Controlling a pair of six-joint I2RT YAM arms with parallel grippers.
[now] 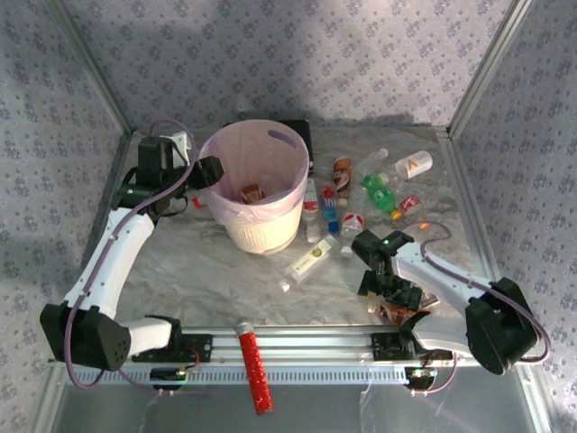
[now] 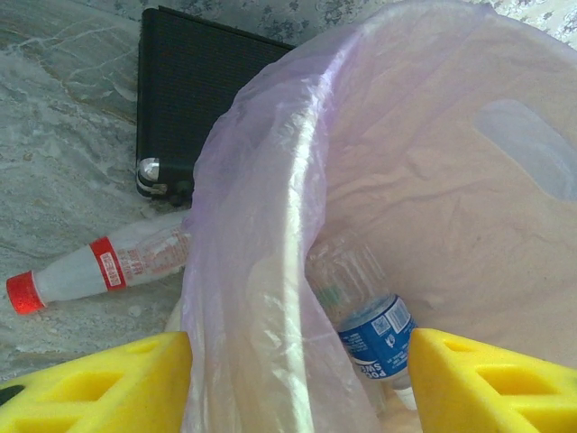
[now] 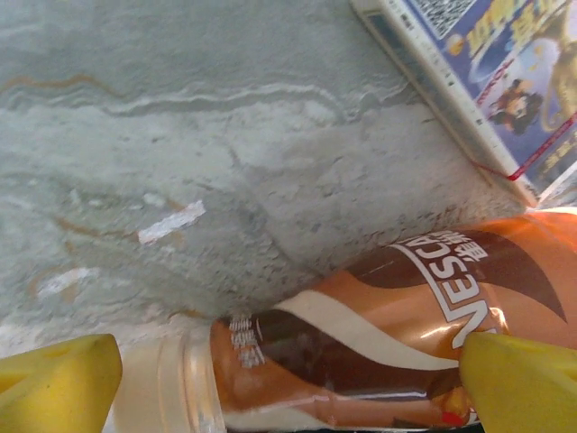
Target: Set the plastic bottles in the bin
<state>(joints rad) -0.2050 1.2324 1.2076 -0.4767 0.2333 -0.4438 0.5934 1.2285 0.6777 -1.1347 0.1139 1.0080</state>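
The pale-pink bin (image 1: 263,227) stands at the back left with a liner over its rim. My left gripper (image 1: 211,171) sits at that rim, its yellow fingers (image 2: 108,379) apart, one outside and one inside the bin (image 2: 433,180). A blue-labelled bottle (image 2: 374,325) lies inside. A red-capped bottle (image 2: 99,271) lies on the table just outside. My right gripper (image 1: 389,293) is open over a brown Nescafe bottle (image 3: 379,316) that lies lengthwise between its fingers (image 3: 63,383). Several more bottles lie right of the bin, among them a green one (image 1: 379,192) and a yellow-labelled one (image 1: 313,260).
A black box (image 2: 198,99) stands right behind the bin. A red glittery tube (image 1: 254,370) lies across the front rail. A printed card (image 3: 478,63) lies flat near the brown bottle. Patterned walls close in the table on three sides.
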